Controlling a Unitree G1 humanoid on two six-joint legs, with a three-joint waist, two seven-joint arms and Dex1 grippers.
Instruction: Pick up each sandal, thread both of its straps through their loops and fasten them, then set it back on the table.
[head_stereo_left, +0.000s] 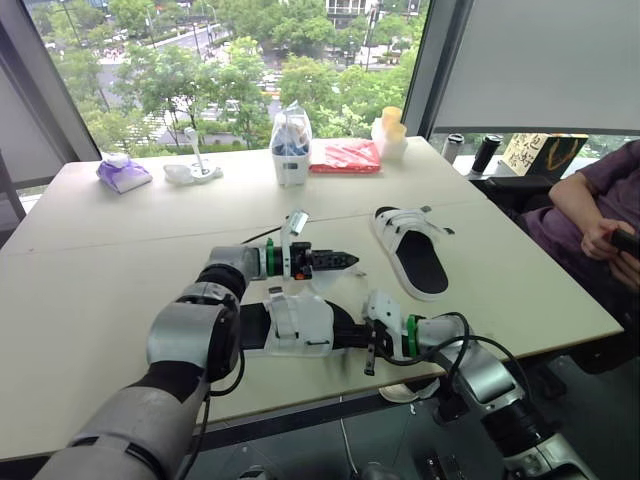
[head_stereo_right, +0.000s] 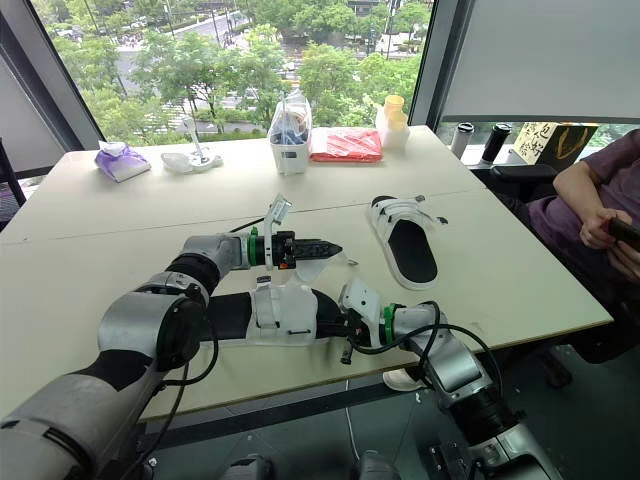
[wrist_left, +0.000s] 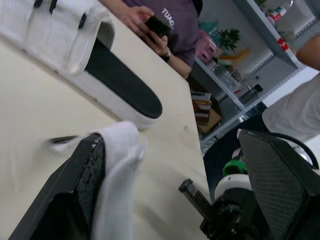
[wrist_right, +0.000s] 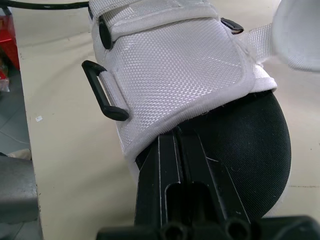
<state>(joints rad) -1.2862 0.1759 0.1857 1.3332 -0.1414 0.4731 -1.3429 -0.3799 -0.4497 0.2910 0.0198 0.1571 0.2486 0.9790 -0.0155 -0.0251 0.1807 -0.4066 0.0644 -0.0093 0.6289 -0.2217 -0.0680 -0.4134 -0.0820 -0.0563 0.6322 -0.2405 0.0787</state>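
- Closed: the right gripper (wrist_right: 177, 136), fingers flat against each other, tips tucked out of sight under the edge of the near sandal's (head_stereo_left: 296, 322) white upper, over its black footbed; impossible to tell whether anything is pinched there.
- Just beside those fingers, standing out from the side of the upper: a black loop (wrist_right: 102, 92).
- Open: the left gripper (head_stereo_left: 344, 262), a clear gap between its fingers (wrist_left: 82, 190), a loose white strap (wrist_left: 120, 165) draped against the inner face of one, not clamped.
- Near sandal flat on the table (head_stereo_left: 110, 235) close to the front edge, left gripper just beyond it, right gripper at its end.
- Farther right, apart from both grippers: the second sandal (head_stereo_left: 418, 262), sole down.
- Along the far edge: a clear container (head_stereo_left: 291, 150), a red packet (head_stereo_left: 345, 155), a purple pack (head_stereo_left: 123, 174).
- At the table's right side: a seated person (head_stereo_left: 590, 200) holding a phone (head_stereo_left: 627, 240).
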